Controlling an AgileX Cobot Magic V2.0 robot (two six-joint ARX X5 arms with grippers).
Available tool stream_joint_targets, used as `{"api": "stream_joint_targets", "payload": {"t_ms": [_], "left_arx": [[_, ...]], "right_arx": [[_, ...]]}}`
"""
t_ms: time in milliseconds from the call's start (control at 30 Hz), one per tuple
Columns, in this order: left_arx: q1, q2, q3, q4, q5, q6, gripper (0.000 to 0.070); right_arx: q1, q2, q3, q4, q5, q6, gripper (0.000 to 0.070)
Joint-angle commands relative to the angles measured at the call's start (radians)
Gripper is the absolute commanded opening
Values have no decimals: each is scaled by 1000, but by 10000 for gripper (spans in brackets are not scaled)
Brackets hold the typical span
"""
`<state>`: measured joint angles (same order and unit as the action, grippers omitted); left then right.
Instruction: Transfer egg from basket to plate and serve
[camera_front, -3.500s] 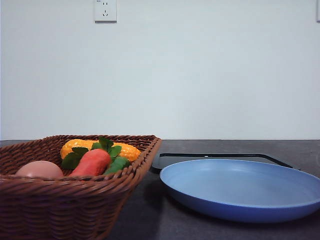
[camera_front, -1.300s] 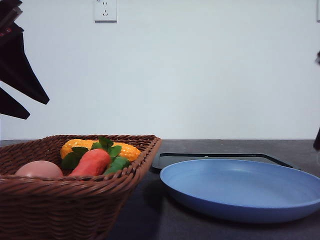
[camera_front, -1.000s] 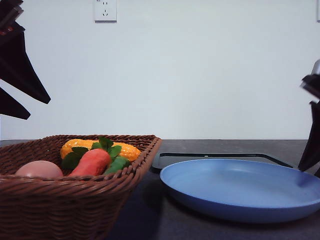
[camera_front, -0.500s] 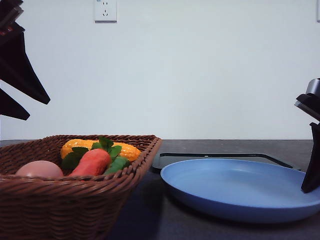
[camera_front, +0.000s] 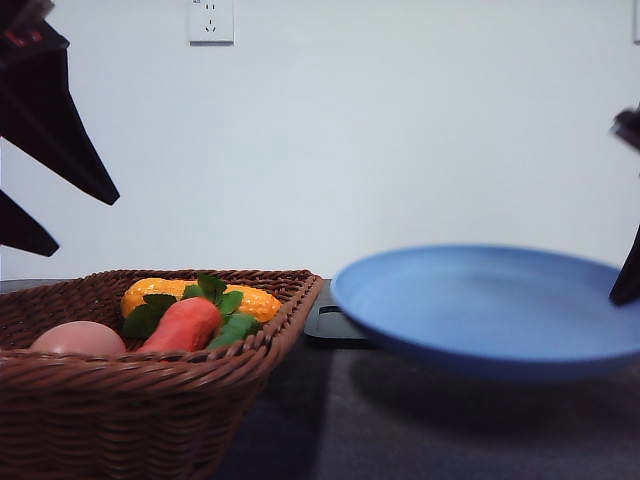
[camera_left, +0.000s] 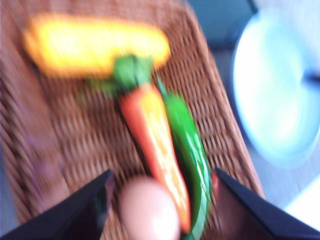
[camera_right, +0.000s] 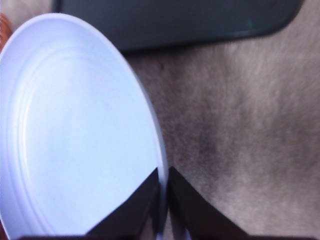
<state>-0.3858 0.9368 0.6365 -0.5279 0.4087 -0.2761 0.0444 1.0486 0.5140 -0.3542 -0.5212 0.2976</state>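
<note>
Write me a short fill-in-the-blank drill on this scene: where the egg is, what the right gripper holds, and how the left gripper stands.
1. The egg lies in the ____, beside the carrot.
2. The right gripper is shut on the rim of the blue ____.
3. The left gripper is ____, with nothing between its fingers' tips.
4. A black tray lies on the ____.

Missing words: basket; plate; open; table
</note>
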Motion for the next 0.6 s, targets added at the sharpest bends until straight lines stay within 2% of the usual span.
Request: {"api": "stream_joint_targets", "payload": {"t_ms": [0,100,200,367,567], "left_arx": [[-28,10,53,-57,-37,2,408],[-89,10,114,-156,-117,3,409],[-148,13,156,-204,-160,-8,409],[-231,50,171,-214,-187,-55,408],[-277,157,171,-210,-252,-70,408]], "right_arx": [[-9,-30,12,-1,-3,18,0],[-24,-86,12,-12,-2,27,0],[-29,-126,12,-13,-2,35,0],[-29,-151,13,-13,-2,38,0],[-29,-150,13,-17,-2,39,0]]}}
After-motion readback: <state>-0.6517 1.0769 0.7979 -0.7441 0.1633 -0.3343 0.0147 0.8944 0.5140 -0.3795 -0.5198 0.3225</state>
